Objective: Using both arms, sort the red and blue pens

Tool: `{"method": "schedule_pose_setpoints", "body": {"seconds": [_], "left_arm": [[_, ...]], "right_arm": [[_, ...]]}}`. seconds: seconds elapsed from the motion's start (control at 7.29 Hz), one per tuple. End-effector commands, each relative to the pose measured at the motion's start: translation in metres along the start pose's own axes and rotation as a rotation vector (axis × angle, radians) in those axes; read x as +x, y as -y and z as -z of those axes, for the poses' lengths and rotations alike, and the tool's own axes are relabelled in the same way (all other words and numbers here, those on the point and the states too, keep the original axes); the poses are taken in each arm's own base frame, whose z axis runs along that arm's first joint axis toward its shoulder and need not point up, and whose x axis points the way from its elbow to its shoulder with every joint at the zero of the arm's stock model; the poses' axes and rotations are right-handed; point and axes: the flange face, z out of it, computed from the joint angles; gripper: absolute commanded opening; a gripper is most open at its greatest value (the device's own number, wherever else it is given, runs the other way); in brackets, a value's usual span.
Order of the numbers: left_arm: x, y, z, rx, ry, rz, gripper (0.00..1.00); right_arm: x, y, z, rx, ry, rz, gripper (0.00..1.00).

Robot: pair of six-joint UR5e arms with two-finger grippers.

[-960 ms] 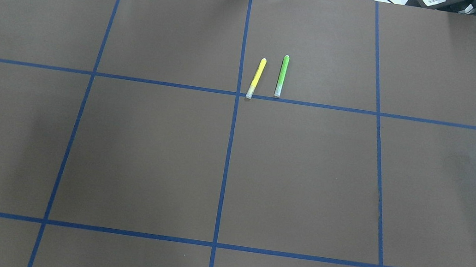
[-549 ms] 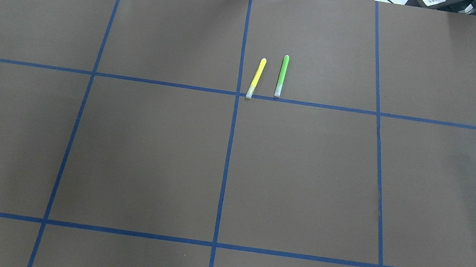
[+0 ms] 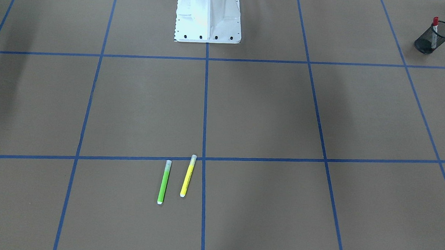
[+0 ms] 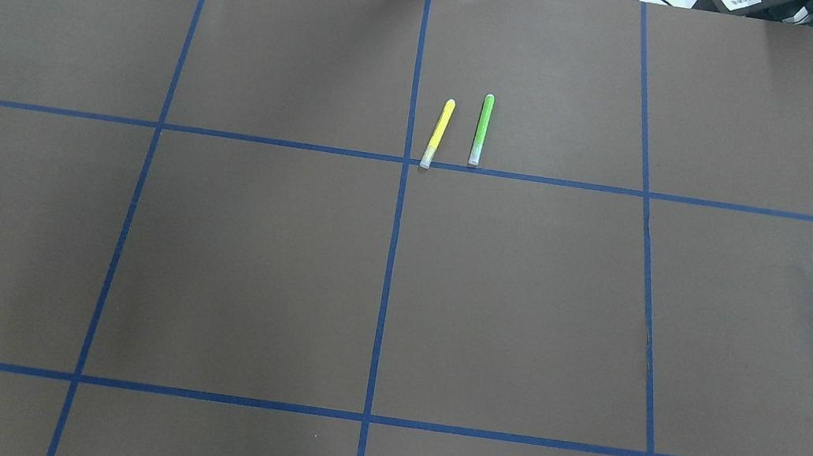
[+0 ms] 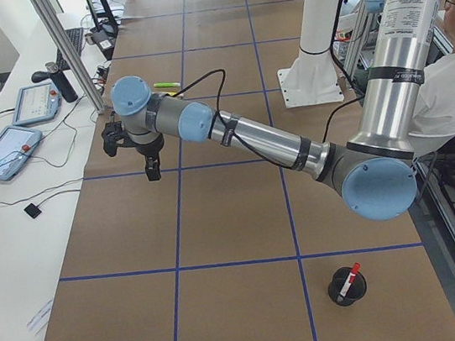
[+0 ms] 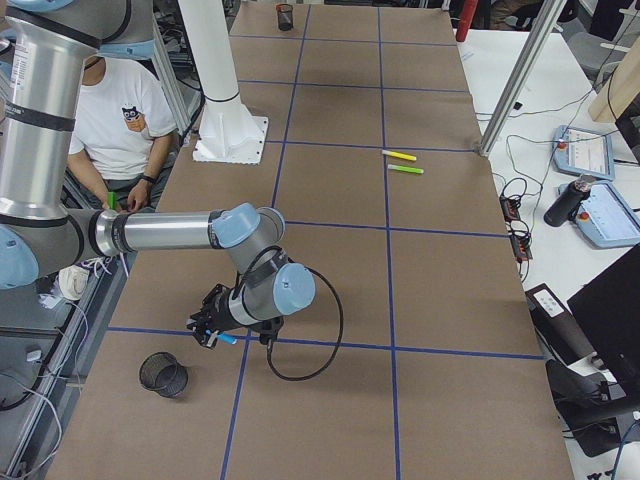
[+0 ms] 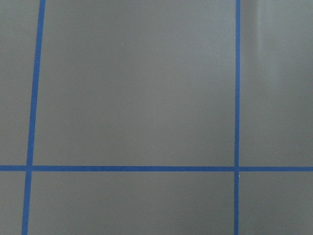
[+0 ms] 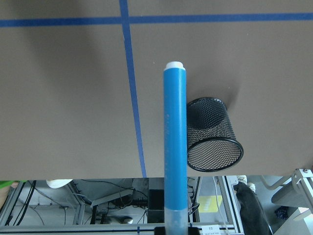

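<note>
My right gripper [image 8: 172, 228] is shut on the blue pen [image 8: 175, 147], which hangs over the table with its white end pointing away, just beside an empty black mesh cup [image 8: 213, 135]. In the exterior right view this gripper [image 6: 214, 328] hovers above and to the right of that cup [image 6: 165, 373]. The red pen [image 3: 434, 26] stands in another mesh cup [image 3: 433, 38] on my left side. It shows again in the exterior left view as the red pen [image 5: 350, 277]. My left gripper [image 5: 146, 160] hangs over bare table; it is open.
A yellow marker [image 4: 437, 134] and a green marker [image 4: 482, 129] lie side by side near the centre line at the far side. The white robot base [image 3: 207, 15] stands at mid-table. A seated person [image 6: 120, 120] is behind the robot.
The faint shadows at the left and right of the overhead view have faded. The yellow and green markers have not moved.
</note>
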Motion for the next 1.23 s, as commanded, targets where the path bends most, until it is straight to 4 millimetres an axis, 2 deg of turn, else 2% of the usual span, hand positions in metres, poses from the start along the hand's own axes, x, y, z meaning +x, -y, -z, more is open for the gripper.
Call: {"method": "schedule_pose_setpoints", "body": {"seconds": [0.0,0.41,0.82,1.1], "left_arm": [[0.008,-0.002,-0.001,0.006,-0.004,-0.013,1.0],[0.016,-0.001,0.003,0.02,-0.01,-0.038,1.0],[0.018,0.0,0.003,0.021,-0.01,-0.042,1.0],[0.021,-0.001,0.005,0.026,-0.012,-0.048,1.0]], "right_arm": [[0.021,-0.013,-0.041,-0.085,0.034,-0.031,0.0],[0.061,-0.005,-0.086,-0.201,0.103,-0.027,0.0],[0.072,-0.016,-0.102,-0.273,0.087,-0.035,0.0],[0.084,-0.013,-0.117,-0.28,0.094,-0.041,0.0]]}}
